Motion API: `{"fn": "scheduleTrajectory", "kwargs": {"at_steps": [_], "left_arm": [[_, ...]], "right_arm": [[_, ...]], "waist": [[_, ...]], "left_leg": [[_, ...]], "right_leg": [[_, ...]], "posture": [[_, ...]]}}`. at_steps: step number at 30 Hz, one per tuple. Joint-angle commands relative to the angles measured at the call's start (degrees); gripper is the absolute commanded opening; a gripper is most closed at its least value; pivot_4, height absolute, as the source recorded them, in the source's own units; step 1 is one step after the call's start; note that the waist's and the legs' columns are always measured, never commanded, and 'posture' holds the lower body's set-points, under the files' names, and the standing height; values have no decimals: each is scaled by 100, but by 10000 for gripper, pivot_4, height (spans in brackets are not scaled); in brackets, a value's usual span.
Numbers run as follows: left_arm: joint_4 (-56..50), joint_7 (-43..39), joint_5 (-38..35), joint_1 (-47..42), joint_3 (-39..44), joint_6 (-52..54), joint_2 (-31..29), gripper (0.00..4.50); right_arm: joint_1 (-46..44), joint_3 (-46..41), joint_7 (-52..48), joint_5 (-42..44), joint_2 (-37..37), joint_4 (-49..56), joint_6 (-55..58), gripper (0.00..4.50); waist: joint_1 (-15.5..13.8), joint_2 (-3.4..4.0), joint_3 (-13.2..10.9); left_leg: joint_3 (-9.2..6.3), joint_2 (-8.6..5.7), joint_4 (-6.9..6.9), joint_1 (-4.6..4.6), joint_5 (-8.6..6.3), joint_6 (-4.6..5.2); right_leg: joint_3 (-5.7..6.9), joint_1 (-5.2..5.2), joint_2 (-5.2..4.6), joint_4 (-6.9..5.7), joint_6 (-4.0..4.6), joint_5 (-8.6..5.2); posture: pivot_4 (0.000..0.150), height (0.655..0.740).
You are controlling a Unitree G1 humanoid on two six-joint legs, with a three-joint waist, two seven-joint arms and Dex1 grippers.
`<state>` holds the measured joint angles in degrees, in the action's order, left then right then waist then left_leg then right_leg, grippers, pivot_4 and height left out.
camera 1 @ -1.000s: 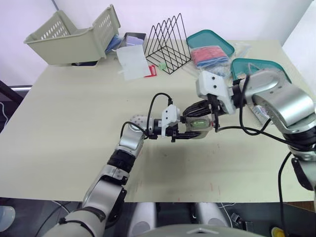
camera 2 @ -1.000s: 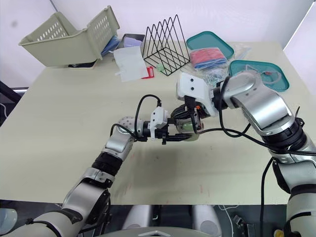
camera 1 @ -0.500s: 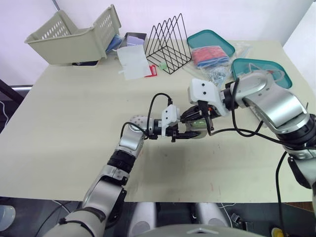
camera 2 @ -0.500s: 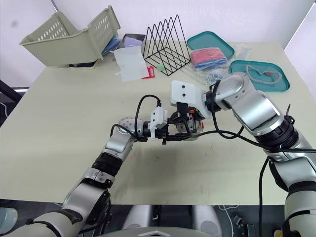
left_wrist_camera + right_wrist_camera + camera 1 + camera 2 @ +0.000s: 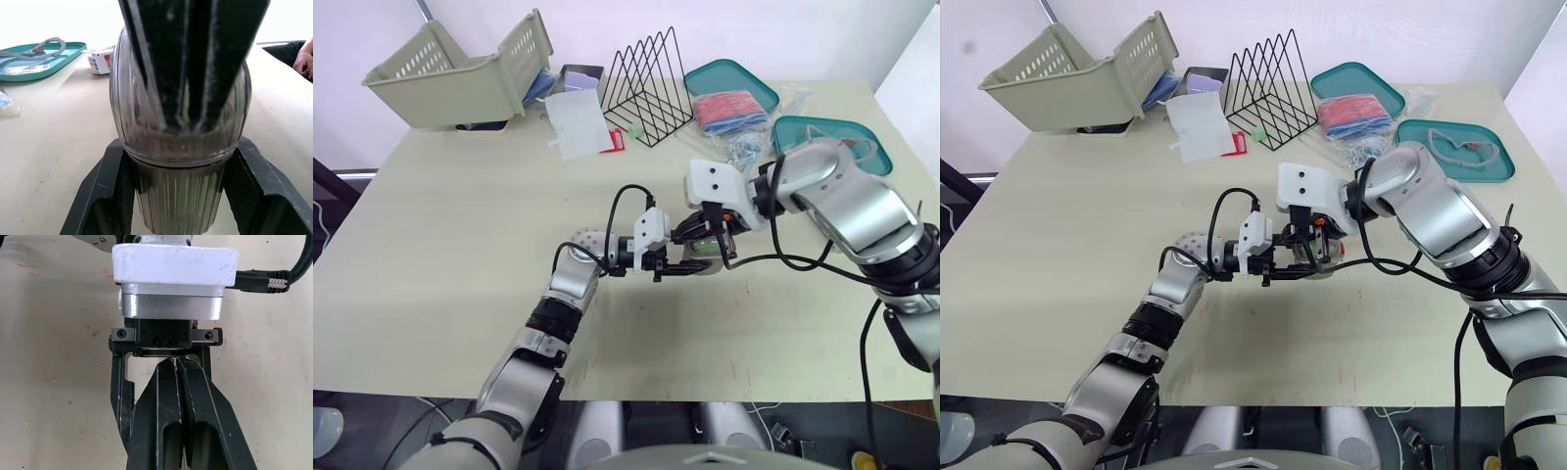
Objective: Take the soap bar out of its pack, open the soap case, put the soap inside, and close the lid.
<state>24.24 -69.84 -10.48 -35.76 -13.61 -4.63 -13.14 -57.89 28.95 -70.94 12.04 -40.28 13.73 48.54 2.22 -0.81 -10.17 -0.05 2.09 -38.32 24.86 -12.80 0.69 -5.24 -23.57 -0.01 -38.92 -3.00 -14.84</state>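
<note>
Clear ribbed soap case (image 5: pixel 180 161) clamped by its sides in left gripper (image 5: pixel 683 260), over counter (image 5: pixel 450 225), well apart from wire rack (image 5: pixel 646 88) on its robot-facing side. Right gripper (image 5: pixel 175 363) pinched closed, tips against the case's top.

Head stereo pair overlooking the table (image 5: pixel 460 215), wrist cameras very close
</note>
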Motion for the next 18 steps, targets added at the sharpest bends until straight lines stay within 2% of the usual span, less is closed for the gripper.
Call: {"fn": "scheduleTrajectory", "kwargs": {"at_steps": [1, 18], "left_arm": [[-263, -2, -94, -7, 14, -110, 32, 19548], [-208, -8, -100, -37, 9, -136, 57, 19548]], "right_arm": [[-129, -62, -62, -20, -89, 125, 44, 497], [-254, 79, -187, -225, -267, 179, 90, 497]], "waist": [[0, 0, 0], [-2, 0, 0]], "left_leg": [[0, 0, 0, 0, 0, 0], [0, 0, 0, 0, 0, 0]], "right_leg": [[0, 0, 0, 0, 0, 0], [0, 0, 0, 1, 0, 0]], "posture": [[1500, 7400], [1500, 7400]]}}
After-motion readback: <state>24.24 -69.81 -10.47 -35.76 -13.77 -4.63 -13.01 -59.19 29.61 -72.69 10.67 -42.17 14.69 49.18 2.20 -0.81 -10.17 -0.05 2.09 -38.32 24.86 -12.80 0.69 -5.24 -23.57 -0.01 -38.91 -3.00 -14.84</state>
